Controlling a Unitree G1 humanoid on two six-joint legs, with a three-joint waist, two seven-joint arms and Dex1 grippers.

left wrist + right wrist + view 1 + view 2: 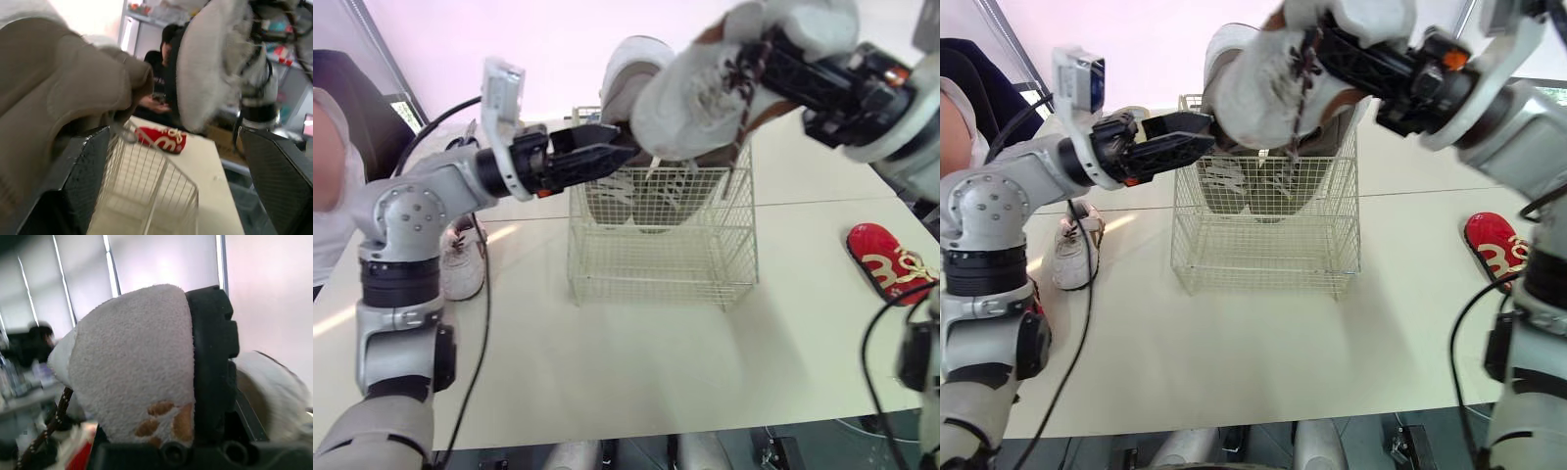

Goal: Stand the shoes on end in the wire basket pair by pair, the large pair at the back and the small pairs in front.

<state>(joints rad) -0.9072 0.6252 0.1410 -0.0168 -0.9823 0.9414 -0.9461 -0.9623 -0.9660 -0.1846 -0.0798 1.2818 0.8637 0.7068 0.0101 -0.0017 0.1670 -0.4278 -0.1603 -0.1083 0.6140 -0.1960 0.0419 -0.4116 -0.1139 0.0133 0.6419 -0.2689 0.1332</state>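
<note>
1. Small white shoe (695,103) is hanging above the wire basket (656,264), the right gripper (759,59) clamped on it. Coming down tilted, it risks snagging the rim.
2. Left gripper (612,157), fingers apart, is hovering just beside the upright shoe (631,69) at the basket's back. A nudge could be tipping it over.

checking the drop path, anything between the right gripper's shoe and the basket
Yes: the left gripper reaches over the left rim of the wire basket, close beside the grey shoe; the front looks free.
</note>
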